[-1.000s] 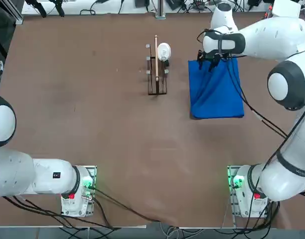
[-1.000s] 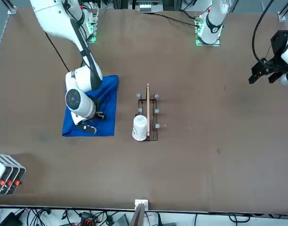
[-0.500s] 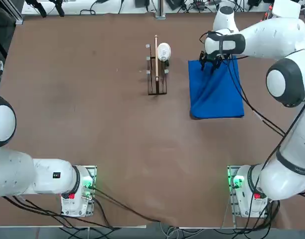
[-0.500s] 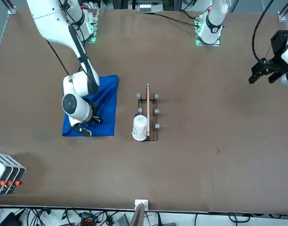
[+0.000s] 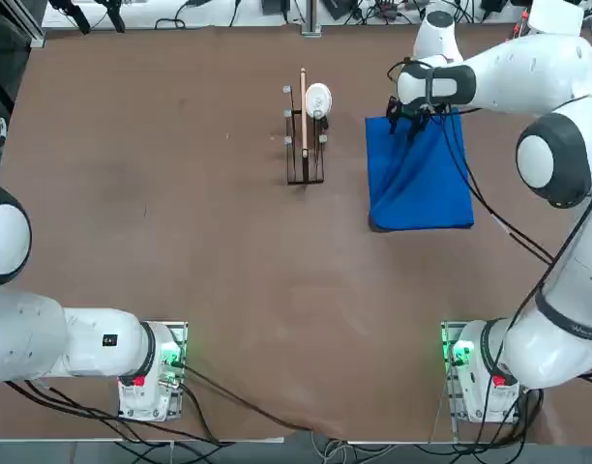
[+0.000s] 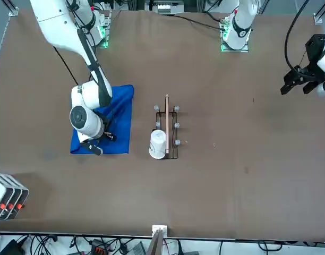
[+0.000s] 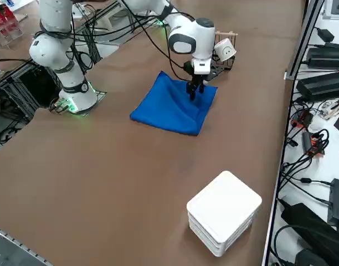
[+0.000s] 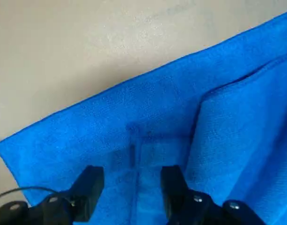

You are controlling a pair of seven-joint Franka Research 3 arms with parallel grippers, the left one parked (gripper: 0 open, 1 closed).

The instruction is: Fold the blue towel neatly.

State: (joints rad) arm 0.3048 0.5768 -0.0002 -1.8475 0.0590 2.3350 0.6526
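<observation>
1. Note the right gripper point(image 8: 133, 171) standing wide, with nothing held between the fingertips.
2. Find the blue towel point(image 8: 110, 122) beneath the jaws and reaching out past both fingers; note a raised fold point(image 8: 228, 136) just beside one finger.
3. Recommend lining up with the layer's edge before lowering, then closing on that layer alone and drawing it over low and slowly, to avoid bunching.
4. Compared with one second earlier, record a slight shift of the jaws toward the robot's right, with no visible change in the towel.
</observation>
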